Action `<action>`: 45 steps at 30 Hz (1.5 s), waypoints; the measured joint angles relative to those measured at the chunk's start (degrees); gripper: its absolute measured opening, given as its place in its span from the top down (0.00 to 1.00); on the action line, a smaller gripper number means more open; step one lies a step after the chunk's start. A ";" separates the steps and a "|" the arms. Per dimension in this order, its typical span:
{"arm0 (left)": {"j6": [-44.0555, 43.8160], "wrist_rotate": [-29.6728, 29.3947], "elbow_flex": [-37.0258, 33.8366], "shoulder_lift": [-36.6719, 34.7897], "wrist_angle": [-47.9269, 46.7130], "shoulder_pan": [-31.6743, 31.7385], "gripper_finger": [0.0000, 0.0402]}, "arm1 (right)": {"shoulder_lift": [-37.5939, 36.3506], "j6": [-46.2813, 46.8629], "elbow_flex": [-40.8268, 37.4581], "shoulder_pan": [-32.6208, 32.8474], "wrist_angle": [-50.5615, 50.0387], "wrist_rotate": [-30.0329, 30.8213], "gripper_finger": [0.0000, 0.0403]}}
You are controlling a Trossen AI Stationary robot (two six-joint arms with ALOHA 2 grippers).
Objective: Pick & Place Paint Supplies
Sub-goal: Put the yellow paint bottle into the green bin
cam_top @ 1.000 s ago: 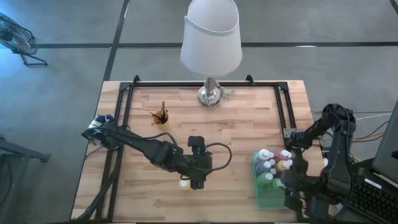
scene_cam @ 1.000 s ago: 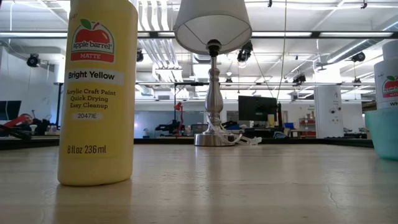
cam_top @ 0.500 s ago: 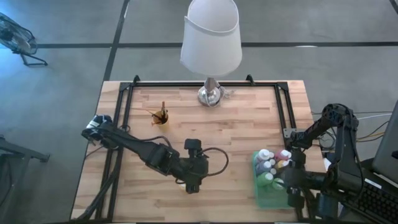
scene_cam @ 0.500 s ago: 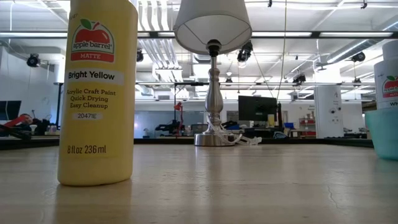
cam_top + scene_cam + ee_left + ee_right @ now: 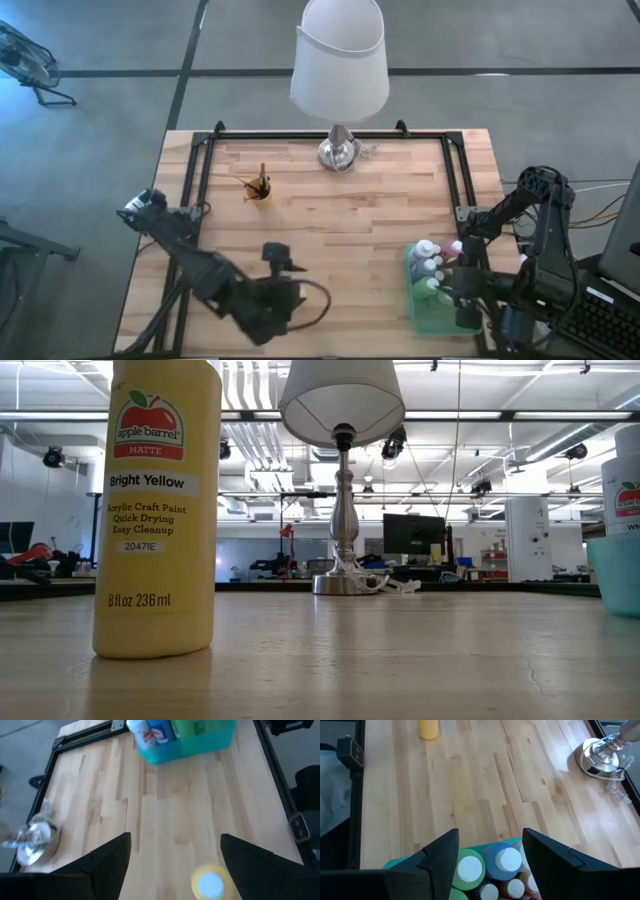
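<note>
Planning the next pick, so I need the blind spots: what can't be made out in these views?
Yellow bottle: hidden under the left arm in the high view; blurred in the left wrist view; top cut off in the low view.
Bottles in the green tray: partly covered by the right arm in the high view, so uncountable.
Paintbrushes: too small to count, high view.

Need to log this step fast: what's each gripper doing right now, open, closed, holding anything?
Left gripper: open, empty, above the yellow paint bottle.
Right gripper: open, holding nothing, over the bottles in the green tray.
</note>
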 joint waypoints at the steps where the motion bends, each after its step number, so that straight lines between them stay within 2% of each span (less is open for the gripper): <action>1: -1.85 -0.87 0.00 -0.05 -1.36 -1.08 0.23 | 0.00 -0.14 0.00 -0.17 0.00 0.02 0.47; 10: -21.92 -5.96 -1.14 -0.07 -12.02 -9.91 0.23 | 0.00 -2.06 0.00 -1.33 0.00 0.97 0.50; 16: -30.17 -8.81 -5.22 -0.07 -12.16 -14.43 0.23 | 0.00 -2.72 -0.02 -1.92 0.00 2.26 0.50; 23: -41.84 -11.38 -14.26 -0.05 -9.44 -17.76 0.23 | 0.00 -2.70 -0.02 -2.10 0.00 2.74 0.47; 29: -46.50 -11.39 -25.62 -0.03 2.55 -18.25 0.23 | 0.00 -2.65 -0.02 -2.16 0.02 5.57 0.45; 34: -46.60 -11.37 -36.98 -0.02 20.28 -18.25 0.23 | 0.00 -2.61 -0.04 -2.15 0.00 8.30 0.44; 40: -45.06 -11.43 -48.19 0.01 40.32 -18.13 0.23 | -0.02 -2.89 -0.07 -3.31 0.01 18.97 0.45; 45: -42.60 -12.00 -51.80 0.01 46.82 -17.79 0.23 | -3.26 -8.70 -0.15 -9.24 0.01 23.56 0.49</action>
